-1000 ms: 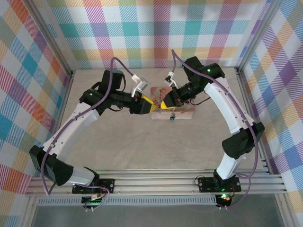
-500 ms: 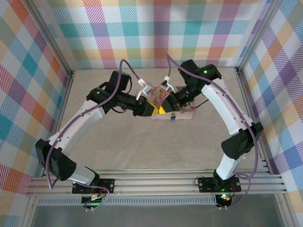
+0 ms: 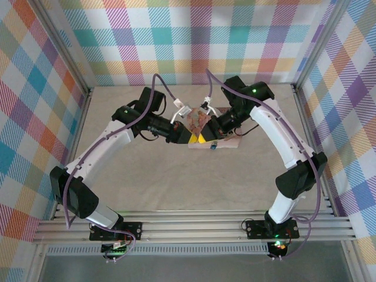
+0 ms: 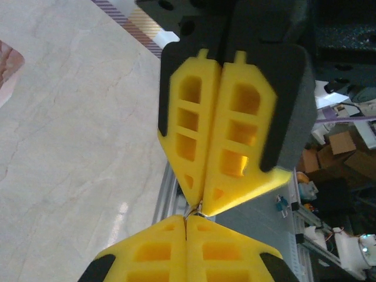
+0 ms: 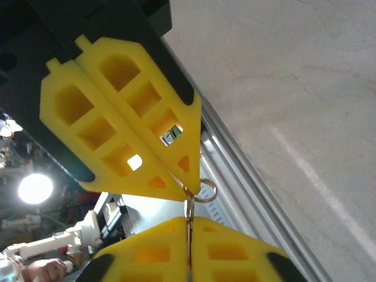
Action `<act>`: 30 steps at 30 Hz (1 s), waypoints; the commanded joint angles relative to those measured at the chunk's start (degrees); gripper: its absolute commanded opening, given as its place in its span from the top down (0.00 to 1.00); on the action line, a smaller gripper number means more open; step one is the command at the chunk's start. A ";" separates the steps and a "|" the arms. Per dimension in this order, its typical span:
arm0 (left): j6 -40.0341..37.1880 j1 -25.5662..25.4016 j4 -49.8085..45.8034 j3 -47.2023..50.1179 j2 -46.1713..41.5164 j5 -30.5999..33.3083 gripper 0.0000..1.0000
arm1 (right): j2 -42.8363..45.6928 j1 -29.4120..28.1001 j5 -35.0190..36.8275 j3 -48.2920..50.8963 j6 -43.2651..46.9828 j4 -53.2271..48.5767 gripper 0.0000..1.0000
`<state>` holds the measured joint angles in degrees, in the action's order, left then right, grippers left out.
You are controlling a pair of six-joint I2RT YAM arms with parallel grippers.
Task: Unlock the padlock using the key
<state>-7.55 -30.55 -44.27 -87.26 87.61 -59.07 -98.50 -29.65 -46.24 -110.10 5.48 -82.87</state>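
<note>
Two white robot arms, the left arm (image 3: 100, 147) and the right arm (image 3: 282, 141). Two yellow pincers, the left pincer (image 3: 195, 138) and the right pincer (image 3: 203, 136), above one pink picture box (image 3: 232, 141). One key (image 5: 189, 205) above the box. One blue padlock (image 3: 214, 145) at the box's near edge. One bench (image 3: 176, 182).

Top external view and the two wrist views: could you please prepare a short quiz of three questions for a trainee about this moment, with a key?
1. True or false: a gripper holds the padlock.
2. Where do the left gripper and the right gripper meet? A) tip to tip above the pink box; B) at the table's near edge; C) against the back wall.
3. Fill in: the thin metal thing pinched where the two grippers meet is the ____.
Key: 1 false, the padlock sits at the box's near edge, free of both grippers. 2 A. 3 key.
</note>
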 commanded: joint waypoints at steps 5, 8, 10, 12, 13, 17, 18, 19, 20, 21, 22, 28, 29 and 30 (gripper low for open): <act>19.73 0.82 16.94 7.15 -2.92 1.57 1.00 | 11.28 4.20 -2.86 14.65 -24.77 33.65 0.60; 28.39 1.62 25.79 11.42 -5.05 4.38 1.00 | 18.72 6.40 0.25 27.98 -40.53 54.97 0.49; 31.20 1.72 27.81 12.38 -5.61 5.78 1.00 | 22.09 6.64 3.92 34.25 -46.45 63.53 0.48; 33.27 1.72 30.19 12.93 -5.96 6.52 1.00 | 23.58 6.58 5.44 38.09 -50.31 67.74 0.49; 34.07 1.72 30.74 13.16 -6.07 6.81 1.00 | 23.83 6.53 5.96 38.77 -51.16 67.85 0.50; 37.36 1.80 33.30 13.92 -6.49 7.64 1.00 | 24.06 5.23 6.49 40.38 -53.29 69.40 0.56; 38.51 1.80 34.43 14.28 -6.55 7.86 1.00 | 24.05 4.84 6.72 40.54 -53.69 69.63 0.59; 39.65 1.89 35.44 14.60 -6.69 7.95 1.00 | 24.05 4.54 6.84 40.73 -54.02 69.91 0.61; 41.00 1.89 36.86 14.98 -6.82 8.01 1.00 | 24.13 4.36 7.23 41.00 -54.32 70.12 0.62; 42.20 1.98 38.19 15.39 -6.90 8.16 1.00 | 24.34 4.35 7.91 41.30 -54.79 70.21 0.65; 43.19 2.05 39.25 15.75 -7.02 8.27 1.00 | 24.72 4.25 8.56 41.68 -55.13 70.51 0.67; 48.30 2.84 44.23 17.89 -8.12 8.35 1.00 | 28.18 4.34 13.55 45.29 -58.33 74.84 0.67; 48.96 3.07 44.72 18.21 -8.36 8.33 1.00 | 28.50 4.34 13.97 45.73 -59.05 75.55 0.63; 49.63 3.19 45.19 18.44 -8.61 8.35 1.00 | 28.77 4.34 14.21 46.16 -59.59 76.36 0.61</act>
<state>38.37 -28.16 -3.88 -69.80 81.43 -50.85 -71.66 -25.21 -34.41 -64.86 -51.27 -11.57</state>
